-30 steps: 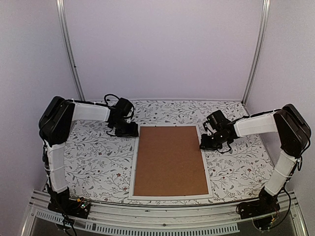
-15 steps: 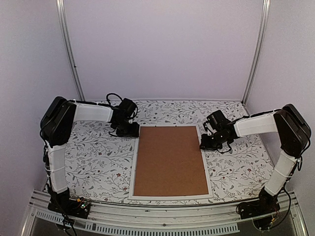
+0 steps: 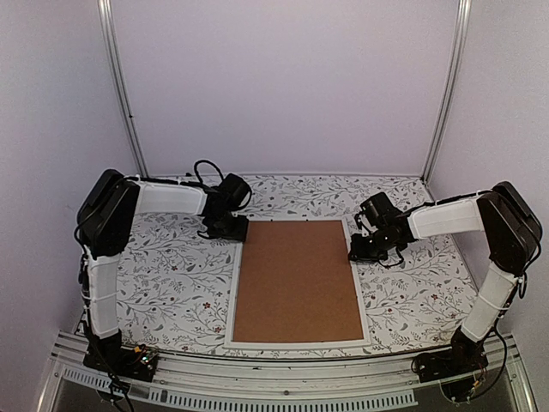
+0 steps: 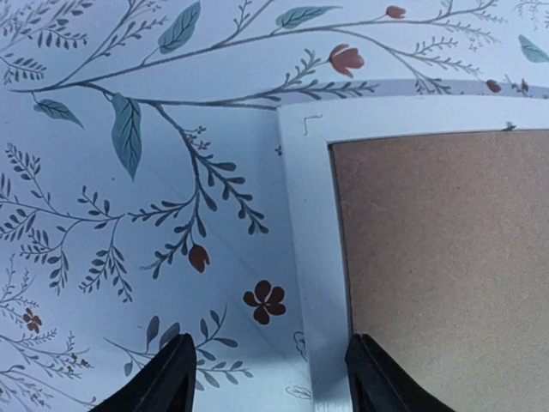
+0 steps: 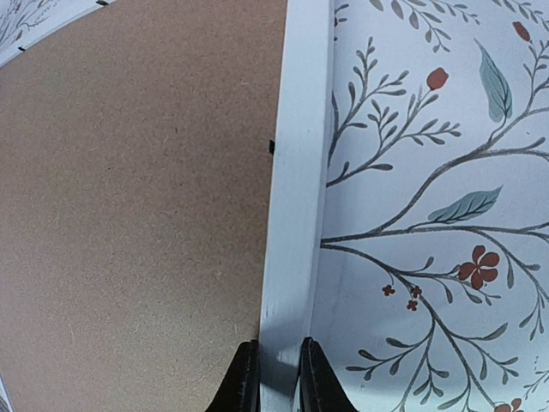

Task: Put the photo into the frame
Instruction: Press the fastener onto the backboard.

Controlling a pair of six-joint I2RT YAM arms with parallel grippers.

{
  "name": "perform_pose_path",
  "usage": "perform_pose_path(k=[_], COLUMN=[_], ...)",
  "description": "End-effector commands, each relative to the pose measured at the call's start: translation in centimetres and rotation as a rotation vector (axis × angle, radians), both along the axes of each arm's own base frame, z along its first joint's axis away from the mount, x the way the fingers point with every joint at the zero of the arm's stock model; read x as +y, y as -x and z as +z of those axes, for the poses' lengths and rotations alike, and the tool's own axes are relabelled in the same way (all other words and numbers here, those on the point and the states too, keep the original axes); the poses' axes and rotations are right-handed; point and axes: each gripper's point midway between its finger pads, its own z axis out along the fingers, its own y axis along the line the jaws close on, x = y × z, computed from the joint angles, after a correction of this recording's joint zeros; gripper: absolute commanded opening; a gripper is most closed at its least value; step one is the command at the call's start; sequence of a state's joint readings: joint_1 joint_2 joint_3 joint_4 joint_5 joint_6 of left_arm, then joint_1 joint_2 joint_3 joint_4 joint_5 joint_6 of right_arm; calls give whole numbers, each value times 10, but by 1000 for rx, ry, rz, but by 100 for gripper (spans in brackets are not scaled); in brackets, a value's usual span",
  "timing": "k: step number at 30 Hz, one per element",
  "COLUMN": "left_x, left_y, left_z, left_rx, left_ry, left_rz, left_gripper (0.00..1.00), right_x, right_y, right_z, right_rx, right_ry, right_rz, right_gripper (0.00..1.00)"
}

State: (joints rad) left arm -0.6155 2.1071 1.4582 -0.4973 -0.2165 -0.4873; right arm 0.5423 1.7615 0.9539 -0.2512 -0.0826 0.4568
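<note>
The white frame (image 3: 233, 287) lies flat mid-table with a plain brown backing board (image 3: 298, 279) filling it. The photo is hidden. My left gripper (image 3: 238, 230) is at the frame's far left corner. In the left wrist view it (image 4: 270, 365) stands open, one finger over the tablecloth and the other over the board, with the frame's left rail (image 4: 309, 257) between them. My right gripper (image 3: 353, 254) is at the right rail near the far end. In the right wrist view it (image 5: 279, 371) is shut on the white rail (image 5: 300, 172), with the board (image 5: 137, 197) to its left.
A floral tablecloth (image 3: 163, 283) covers the table on both sides of the frame. Metal posts (image 3: 120, 86) and pale walls close in the back and sides. A metal rail (image 3: 283, 378) runs along the near edge by the arm bases.
My left arm has moved right, bringing its open gripper from the tablecloth to the frame's far left corner. The right arm and the frame have stayed put.
</note>
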Motion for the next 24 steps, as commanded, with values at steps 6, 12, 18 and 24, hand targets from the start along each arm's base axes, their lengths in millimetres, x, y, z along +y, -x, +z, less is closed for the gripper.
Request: perform_pose_path(k=[6, 12, 18, 24], left_x=[-36, -34, -32, -41], left_y=[54, 53, 43, 24], left_z=[-57, -49, -23, 30], left_rx=[153, 118, 36, -86], left_ry=[-114, -172, -201, -122], left_rz=[-145, -145, -141, -128], left_gripper=[63, 63, 66, 68], right_x=[16, 16, 17, 21], right_y=[20, 19, 17, 15], right_z=[-12, -11, -8, -3], right_rx=[56, 59, 59, 59], right_ry=[-28, -24, -25, -39], right_rz=[58, 57, 56, 61], right_gripper=[8, 8, 9, 10])
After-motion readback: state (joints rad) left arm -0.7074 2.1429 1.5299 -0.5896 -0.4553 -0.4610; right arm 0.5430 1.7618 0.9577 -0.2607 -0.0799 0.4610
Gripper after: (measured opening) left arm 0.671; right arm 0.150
